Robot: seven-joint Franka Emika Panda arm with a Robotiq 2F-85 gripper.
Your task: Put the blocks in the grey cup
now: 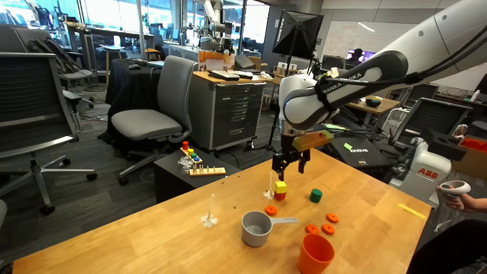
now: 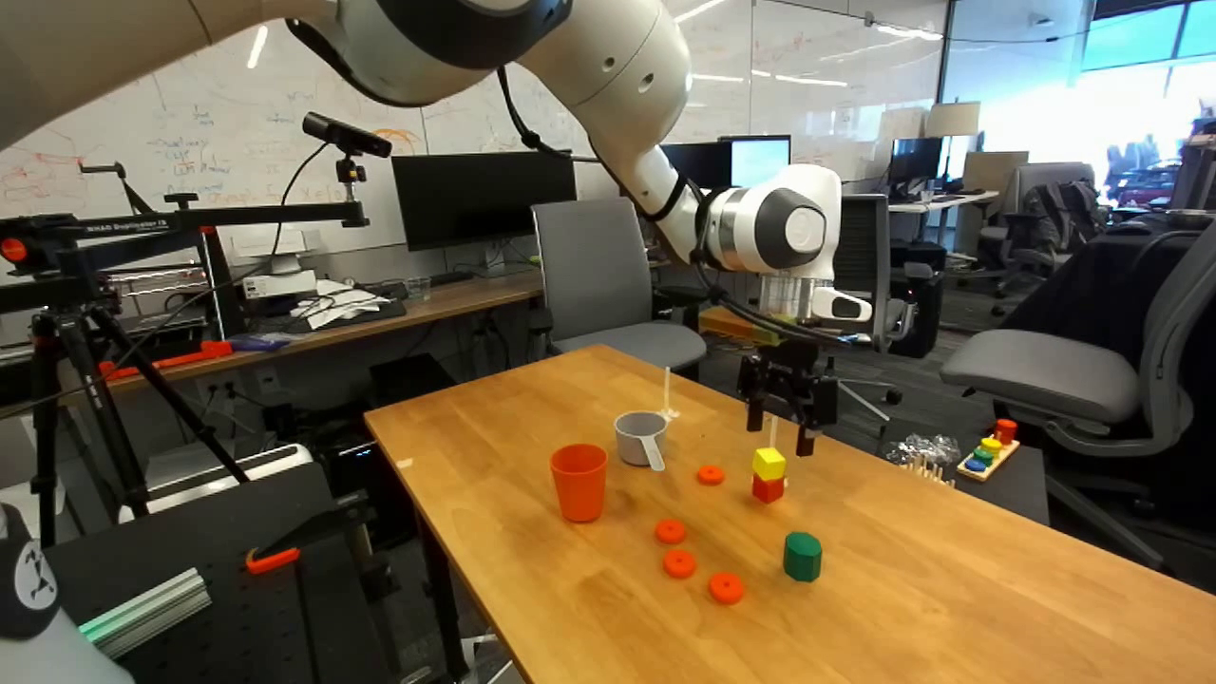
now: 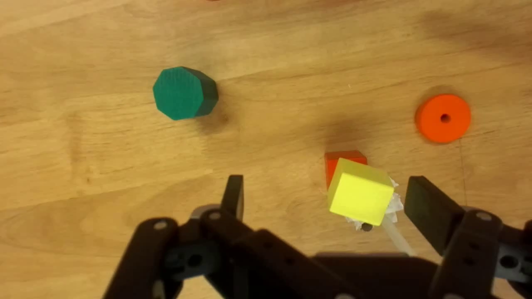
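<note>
A yellow block (image 1: 280, 187) sits on top of a red block (image 1: 280, 196). Both also show in an exterior view (image 2: 769, 464), and in the wrist view the yellow block (image 3: 360, 193) hides most of the red block (image 3: 346, 159). A green block (image 1: 315, 196) stands alone on the table, also in the wrist view (image 3: 179, 94). Several flat orange discs (image 1: 328, 228) lie on the table; one disc (image 3: 444, 118) shows in the wrist view. The grey cup (image 1: 255, 229) stands upright, with a straight handle. My gripper (image 1: 291, 174) is open and empty above the stack, with the yellow block between its fingers in the wrist view (image 3: 327, 178).
A taller orange cup (image 1: 316, 253) stands near the grey cup. A thin upright peg (image 1: 270, 182) with white tape at its base rises close beside the stack. A similar taped peg (image 1: 212, 206) stands beyond the grey cup. The wooden table edge (image 2: 1073, 503) runs behind the stack.
</note>
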